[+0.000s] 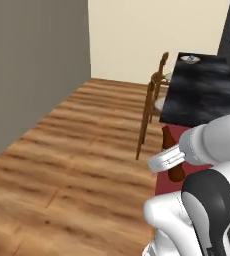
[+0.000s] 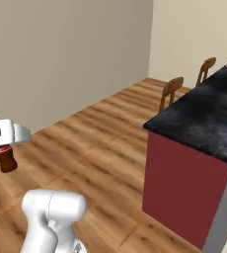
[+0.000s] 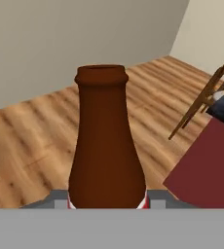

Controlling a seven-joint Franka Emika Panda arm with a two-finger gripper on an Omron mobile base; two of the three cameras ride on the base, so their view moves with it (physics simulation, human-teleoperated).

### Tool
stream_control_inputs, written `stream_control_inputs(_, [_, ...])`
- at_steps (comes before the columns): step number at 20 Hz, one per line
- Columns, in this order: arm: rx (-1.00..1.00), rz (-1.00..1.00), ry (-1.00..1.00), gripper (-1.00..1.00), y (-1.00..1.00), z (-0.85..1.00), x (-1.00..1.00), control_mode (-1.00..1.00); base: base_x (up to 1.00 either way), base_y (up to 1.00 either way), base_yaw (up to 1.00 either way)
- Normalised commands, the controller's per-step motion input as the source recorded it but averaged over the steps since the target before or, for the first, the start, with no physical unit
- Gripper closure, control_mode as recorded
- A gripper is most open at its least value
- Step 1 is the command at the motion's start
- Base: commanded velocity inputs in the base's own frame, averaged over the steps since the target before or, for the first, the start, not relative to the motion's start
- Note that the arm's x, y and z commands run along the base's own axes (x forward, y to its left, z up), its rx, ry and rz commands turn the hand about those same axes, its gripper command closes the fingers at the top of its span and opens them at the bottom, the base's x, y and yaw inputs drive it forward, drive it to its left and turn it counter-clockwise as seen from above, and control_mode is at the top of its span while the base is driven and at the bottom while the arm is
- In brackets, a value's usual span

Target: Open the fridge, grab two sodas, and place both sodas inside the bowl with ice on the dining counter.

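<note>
Grip: our gripper [image 2: 2, 143] is clamped on one soda [image 3: 106, 146], and the bottle's red label sits right at the jaws in the hand view.
Soda position: it hangs in the air over the wooden floor [image 1: 62, 165], beside the near end of the dining counter [image 1: 202, 90] and not touching it.
Soda axis: we judge its long axis close to upright, neck up; in the left base view its brown body shows above and below the white wrist.
Key relation: the bowl with ice [image 1: 190, 59] sits at the far end of the dining counter, well apart from the soda, ahead and to the right of our hand. We judge the carry must run along the length of the slab before any lowering.
Obstacles: two wooden chairs [image 2: 170, 92] stand along the counter's left edge, between the open floor and the bowl.
Materials: the soda is smooth dark brown glass with a narrow neck and thick lip; the slab is black speckled stone on a dark red panel base; the bowl is shallow, tan-rimmed, with small blue and white cubes.
</note>
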Motion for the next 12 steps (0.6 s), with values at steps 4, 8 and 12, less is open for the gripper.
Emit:
stream_control_inputs(4, [0.00,0.00,0.00,1.00,0.00,0.00,0.00,1.00,0.76,0.97,-0.34])
stream_control_inputs(8, [0.00,0.00,0.00,1.00,0.00,0.00,0.00,1.00,0.76,0.95,-0.34])
stream_control_inputs(12, [0.00,0.00,0.00,1.00,0.00,0.00,0.00,1.00,0.79,0.90,-0.34])
